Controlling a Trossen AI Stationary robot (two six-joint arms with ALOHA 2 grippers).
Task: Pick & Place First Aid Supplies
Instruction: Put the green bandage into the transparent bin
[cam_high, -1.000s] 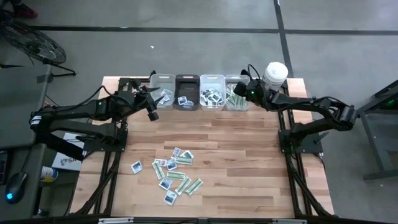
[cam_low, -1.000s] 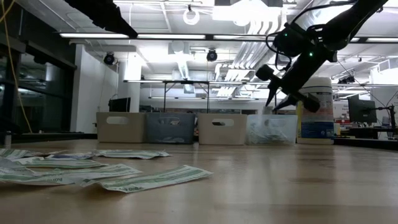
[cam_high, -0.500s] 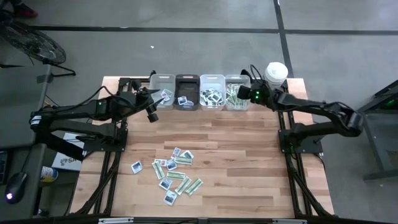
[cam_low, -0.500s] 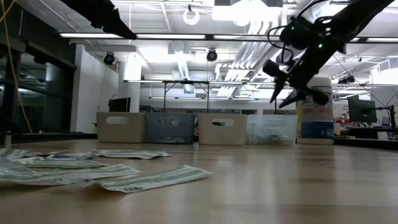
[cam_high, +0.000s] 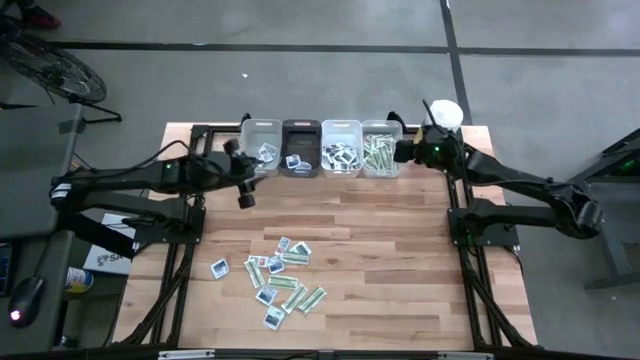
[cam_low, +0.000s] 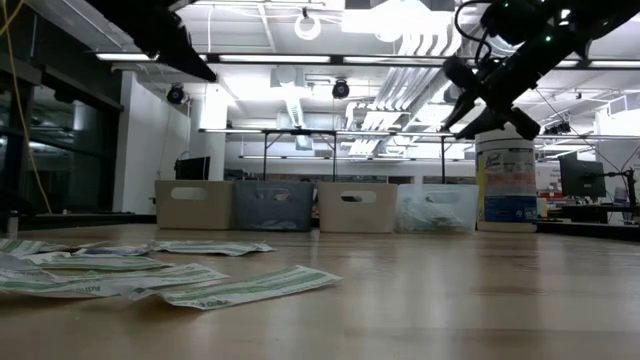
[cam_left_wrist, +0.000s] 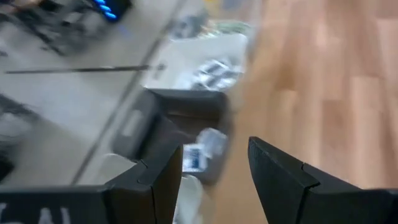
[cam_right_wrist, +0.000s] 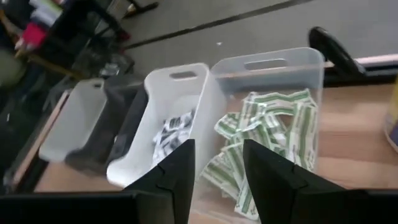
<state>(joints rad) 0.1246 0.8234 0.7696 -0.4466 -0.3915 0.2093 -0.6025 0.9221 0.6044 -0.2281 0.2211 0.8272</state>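
Pincers both agape and empty — right pincer (cam_high: 398, 152) by clear bin (cam_high: 380, 149), left pincer (cam_high: 246, 196) blurred.

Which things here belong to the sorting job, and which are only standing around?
Job: loose packets on the table; four bins at the far edge; left gripper; right gripper, open, empty.
Not job: white canister; floor around the table.
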